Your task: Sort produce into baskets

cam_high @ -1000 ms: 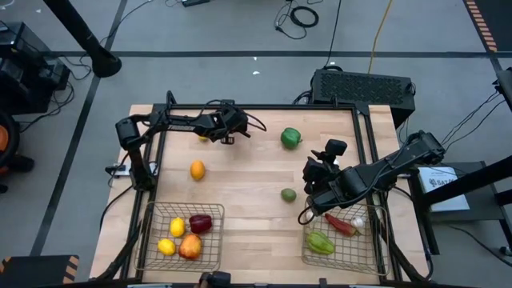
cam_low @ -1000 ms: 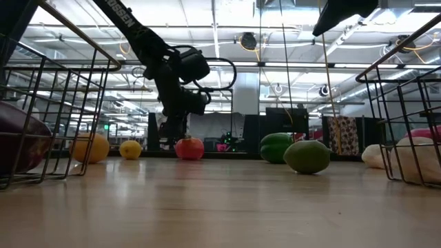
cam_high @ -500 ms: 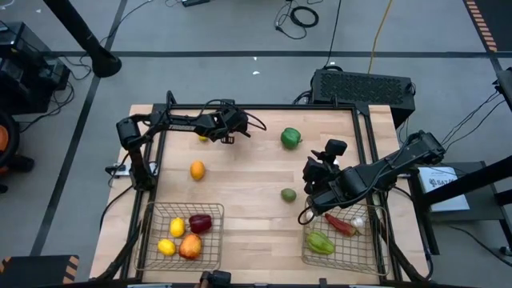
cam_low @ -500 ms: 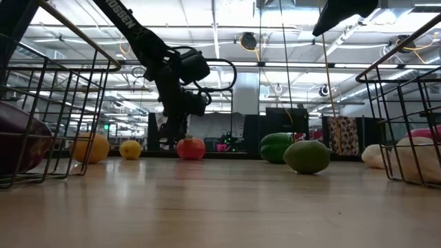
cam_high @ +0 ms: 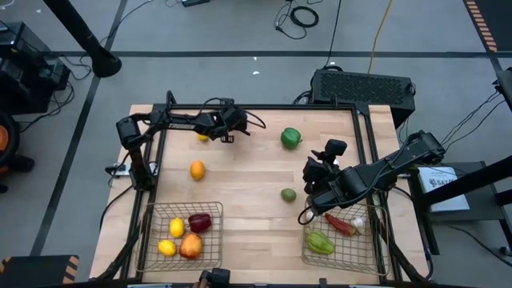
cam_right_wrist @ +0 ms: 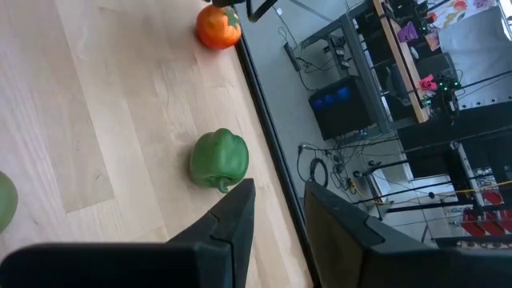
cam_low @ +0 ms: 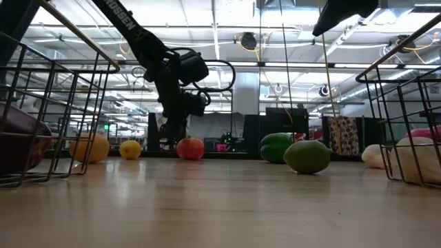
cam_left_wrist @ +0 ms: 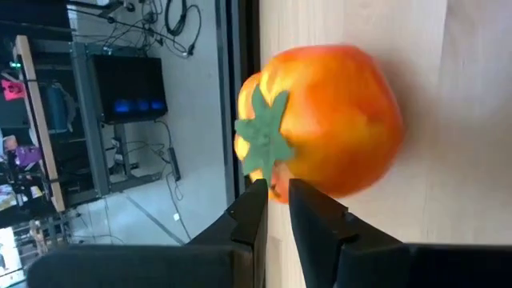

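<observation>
Step in hand, by my reading: a pick at the far edge of the table (cam_high: 256, 200); the left gripper (cam_high: 226, 138) sits upper left of centre in the high view, down at a red-orange tomato-like piece (cam_left_wrist: 328, 120) with a green star calyx. In the left wrist view that piece fills the middle of the frame; the two dark fingertips (cam_left_wrist: 254, 210) stand close together, a thin gap between them, just below the fruit; the jaws look nearly closed and I cannot tell whether they have it. In the low view the same fruit (cam_low: 190, 148) rests on the wood under the wrist.

Next move, as a judgement: confirm a grip, lift, carry to the left basket (cam_high: 152, 240) at lower left; round glossy skin may slip out of a narrow pinch.

Right gripper (cam_high: 310, 194) hangs right of centre, beside the right basket (cam_high: 376, 240); in the right wrist view its jaws stand partly open, nothing between them.

Produce still loose: an orange (cam_high: 197, 170) left of centre; a green pepper (cam_high: 290, 138) upper centre; a dull green round piece (cam_high: 288, 194) at centre; a small yellow piece (cam_high: 202, 138) by the left gripper.

Left basket holds yellow lemons, a dark red piece, a red-yellow apple; right basket holds a red chili (cam_high: 340, 225), a green pepper, something white.
</observation>
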You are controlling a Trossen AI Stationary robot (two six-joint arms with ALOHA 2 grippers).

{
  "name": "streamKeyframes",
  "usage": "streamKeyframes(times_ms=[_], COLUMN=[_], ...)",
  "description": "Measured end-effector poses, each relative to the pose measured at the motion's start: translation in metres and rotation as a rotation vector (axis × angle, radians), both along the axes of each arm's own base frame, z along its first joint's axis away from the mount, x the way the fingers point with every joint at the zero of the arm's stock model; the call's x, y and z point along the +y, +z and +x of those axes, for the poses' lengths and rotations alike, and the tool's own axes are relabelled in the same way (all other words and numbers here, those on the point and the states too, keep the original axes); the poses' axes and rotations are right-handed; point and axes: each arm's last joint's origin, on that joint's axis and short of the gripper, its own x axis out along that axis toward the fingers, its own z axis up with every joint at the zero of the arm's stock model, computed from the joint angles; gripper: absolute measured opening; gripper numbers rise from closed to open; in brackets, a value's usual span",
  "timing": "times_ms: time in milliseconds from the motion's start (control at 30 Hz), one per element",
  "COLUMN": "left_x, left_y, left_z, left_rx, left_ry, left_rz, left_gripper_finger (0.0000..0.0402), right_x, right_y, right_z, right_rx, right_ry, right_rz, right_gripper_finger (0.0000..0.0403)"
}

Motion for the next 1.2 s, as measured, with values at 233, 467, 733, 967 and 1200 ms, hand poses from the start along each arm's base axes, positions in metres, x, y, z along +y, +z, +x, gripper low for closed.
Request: streamKeyframes(times_ms=[233,467,733,967,1200], left_x=[0.0,-0.007,-0.025,-0.056,-0.042], left_y=[-0.011,-0.007,-0.004,0.031,0.092], left_z=[0.002,0.007,0.017,0.043,0.055], left_rx=[0.022,0.06,0.067,0.016,-0.111], left_ry=[-0.005,-0.006,-0.023,0.02,0.125], left_rz=[-0.01,0.053,0.106,0.145,0.099], left_gripper_finger=[0.0061,0.0061,0.0061,0.0061,0.0061], right_x=[0.0,0.0,0.0,0.0,0.002], right_y=[0.0,0.0,0.0,0.0,0.0], right_z=[0.0,0.0,0.0,0.001,0.005], right_rx=[0.002,0.005,0.004,-0.005,-0.038], right_ry=[0.002,0.004,0.003,0.004,0.014], right_rz=[-0.002,-0.003,-0.002,0.002,0.018], right_gripper_finger=[0.0102,0.0102,0.0102,0.0102,0.0102])
